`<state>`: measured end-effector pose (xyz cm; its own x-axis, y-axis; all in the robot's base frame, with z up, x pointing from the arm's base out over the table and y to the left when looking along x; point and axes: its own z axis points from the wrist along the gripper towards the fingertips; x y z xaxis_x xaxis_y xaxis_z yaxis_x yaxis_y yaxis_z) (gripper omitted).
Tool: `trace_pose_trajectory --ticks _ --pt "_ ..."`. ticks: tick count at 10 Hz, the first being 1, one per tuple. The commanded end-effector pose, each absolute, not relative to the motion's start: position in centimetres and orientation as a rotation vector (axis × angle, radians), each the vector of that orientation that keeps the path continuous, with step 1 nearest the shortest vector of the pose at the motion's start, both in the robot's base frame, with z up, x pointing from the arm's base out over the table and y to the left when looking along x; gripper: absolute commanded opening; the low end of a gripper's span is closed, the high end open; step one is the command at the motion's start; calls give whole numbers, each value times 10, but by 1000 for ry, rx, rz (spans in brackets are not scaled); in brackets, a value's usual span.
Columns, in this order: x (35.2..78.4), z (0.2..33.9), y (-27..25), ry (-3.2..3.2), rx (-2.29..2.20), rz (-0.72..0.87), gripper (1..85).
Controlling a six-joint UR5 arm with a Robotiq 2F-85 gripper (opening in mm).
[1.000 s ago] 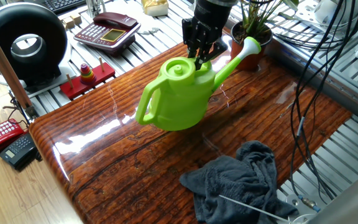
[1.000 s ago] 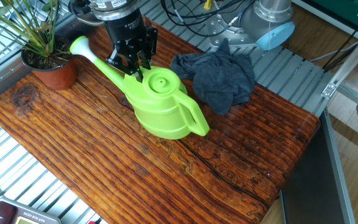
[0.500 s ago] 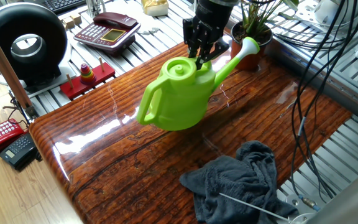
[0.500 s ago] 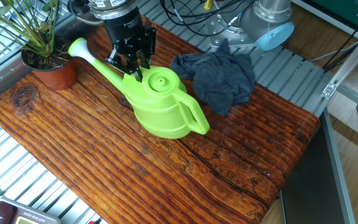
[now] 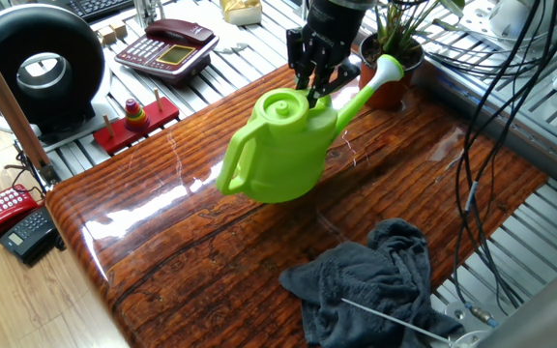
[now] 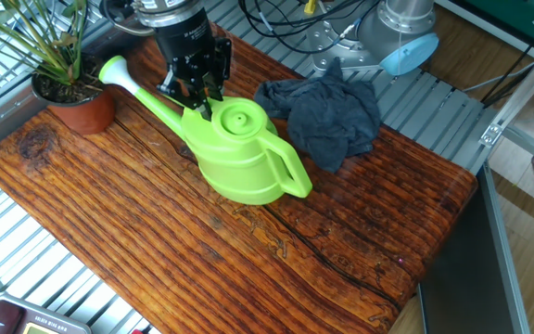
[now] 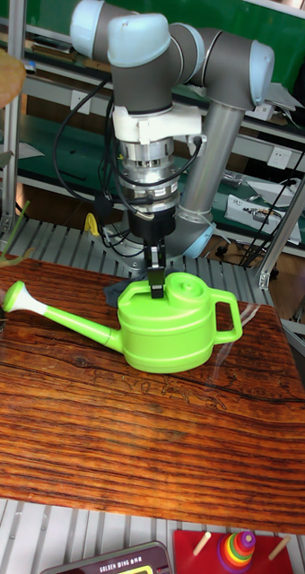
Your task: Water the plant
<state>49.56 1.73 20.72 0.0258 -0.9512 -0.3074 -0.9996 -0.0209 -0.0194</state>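
Observation:
The green watering can (image 5: 283, 150) hangs a little above the wooden table (image 5: 191, 251), tilted slightly with its spout toward the plant. My gripper (image 5: 314, 92) is shut on the can's top rim beside the filler opening. The white spout head (image 5: 389, 70) sits right in front of the plant's brown pot (image 5: 395, 97), whose thin green leaves (image 5: 395, 24) rise behind it. In the other fixed view the can (image 6: 239, 162) hangs from the gripper (image 6: 197, 97), its spout tip close beside the plant (image 6: 72, 107). The tall fixed view shows the gripper (image 7: 157, 285) clamped on the can (image 7: 170, 327).
A crumpled grey cloth (image 5: 375, 280) lies on the table's near right part, in front of the can (image 6: 327, 111). Off the table's left edge stand a red phone (image 5: 167, 46), a black ring-shaped device (image 5: 42, 68) and a red stacking toy (image 5: 135, 118). Cables (image 5: 491, 97) hang at right.
The gripper has held the can almost in place. The spout head is still near the pot. The cloth has not moved.

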Motion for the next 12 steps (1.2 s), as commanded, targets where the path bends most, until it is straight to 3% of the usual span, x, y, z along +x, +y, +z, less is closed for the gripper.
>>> trace_pose_trajectory --ticks 1,12 --pt "496 211 22 2006 -2064 313 10" --pt "496 219 42 1945 -2000 410 10"
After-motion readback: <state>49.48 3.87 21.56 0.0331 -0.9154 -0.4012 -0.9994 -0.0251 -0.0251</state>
